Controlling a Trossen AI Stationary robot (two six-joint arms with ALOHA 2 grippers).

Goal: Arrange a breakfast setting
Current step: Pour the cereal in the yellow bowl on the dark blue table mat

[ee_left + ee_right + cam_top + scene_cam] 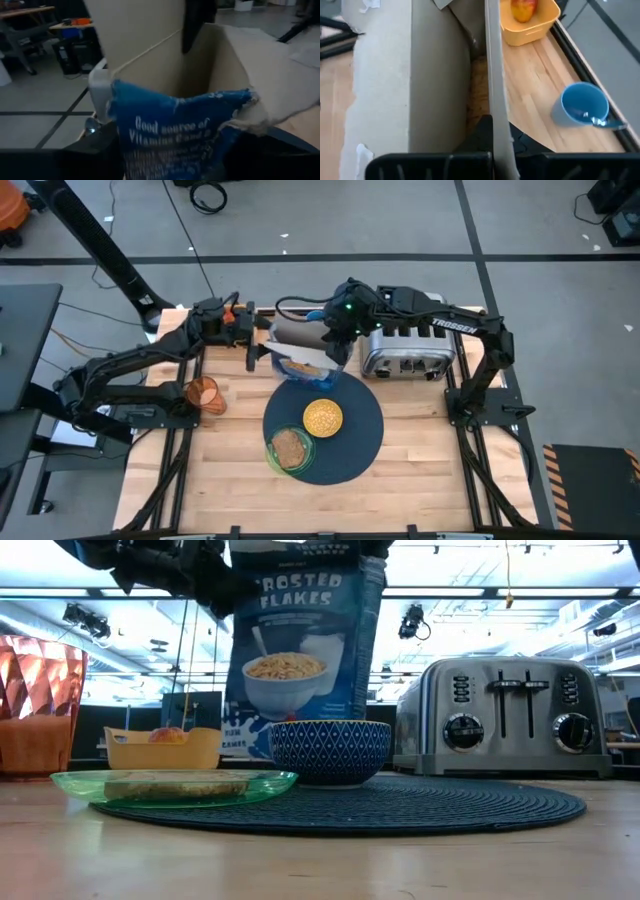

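Observation:
A blue Frosted Flakes cereal box (300, 640) stands nearly upright, top open, behind the blue-patterned bowl (330, 750) with cereal in it (322, 418). The bowl and a green plate with toast (290, 448) sit on the round dark mat (360, 440). My right gripper (335, 330) is shut on the box's top. My left gripper (255, 350) is at the box's left side, its fingers apart on either side of the box's narrow blue panel (175, 135). The bowl hides the box's lower end. My right gripper pinches the upper edge of one box wall (492, 100), with one finger (480, 135) inside the open box and the other outside. It comes from above, slanting down. My left gripper has the box's narrow side between its fingers; whether they touch it I cannot tell.
A silver toaster (405, 350) stands right of the box at the far edge. An orange tumbler (205, 395) stands at the left. A yellow tray (540, 22) with a red apple (524, 9) sits left of the box, and a blue cup (580, 105) sits behind the box.

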